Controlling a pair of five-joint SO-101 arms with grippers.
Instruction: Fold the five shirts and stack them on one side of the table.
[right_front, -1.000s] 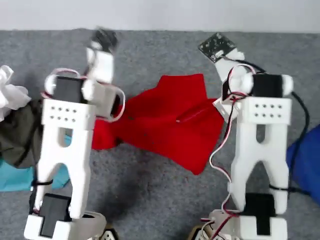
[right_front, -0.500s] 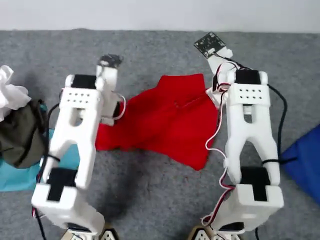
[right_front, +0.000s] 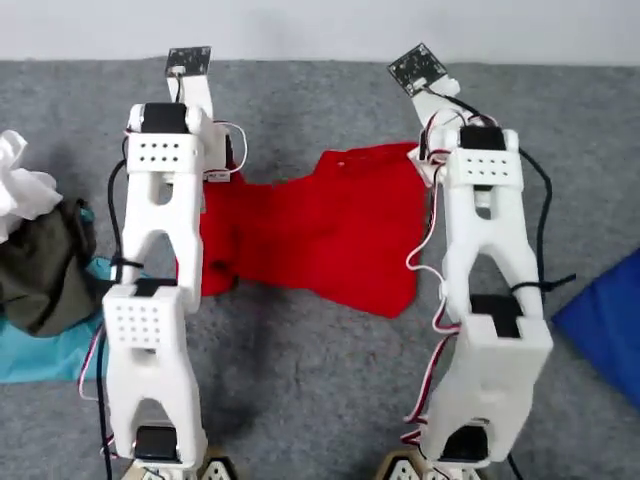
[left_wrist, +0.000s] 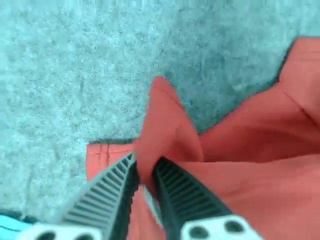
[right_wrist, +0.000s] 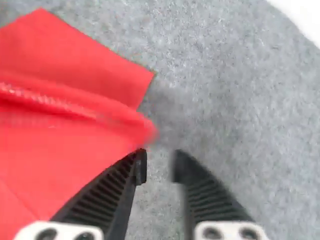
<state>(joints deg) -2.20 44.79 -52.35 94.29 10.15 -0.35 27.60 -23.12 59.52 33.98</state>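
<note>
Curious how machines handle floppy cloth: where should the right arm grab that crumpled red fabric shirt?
Likely the raised ridge at the corner of the red fabric shirt, approached from the grey table side: the edge looks lifted, letting a finger slip under. The open right gripper sits beside it; the left gripper pinches a similar ridge.

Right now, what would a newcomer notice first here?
The red shirt spread across the middle of the grey table stands out. The left gripper pinches a raised fold of it; the right gripper is open at its opposite edge.
</note>
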